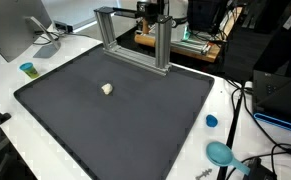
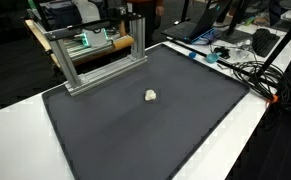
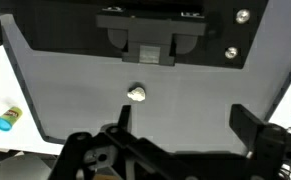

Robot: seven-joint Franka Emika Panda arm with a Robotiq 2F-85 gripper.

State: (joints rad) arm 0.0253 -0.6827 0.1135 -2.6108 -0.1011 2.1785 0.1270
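Poised near the aluminium frame at the edge of the dark mat [image 3: 75, 110], facing out across it away from the frame [image 3: 150, 35]. Of the arm, only the gripper [image 3: 185, 122] in sight, along the bottom of the wrist view; bend of the joints impossible to tell, with none of it clearly shown in both exterior views. Angled forward over the mat rather than pointing straight down. Jaws spread wide, fingers [image 3: 249, 122] well apart, clamped on nothing.

Small whitish lump [image 3: 137, 94] lying alone near the middle of the mat, clear of the frame and of every edge. In the wrist view, set ahead of the gripper, just past the tip of the finger on the picture's left and off to that side of the gap's midline. Not between the fingers, touching neither. Gripper high above it. Same lump [image 1: 107, 89] on open mat in both exterior views, well short of the frame [image 2: 100, 55].
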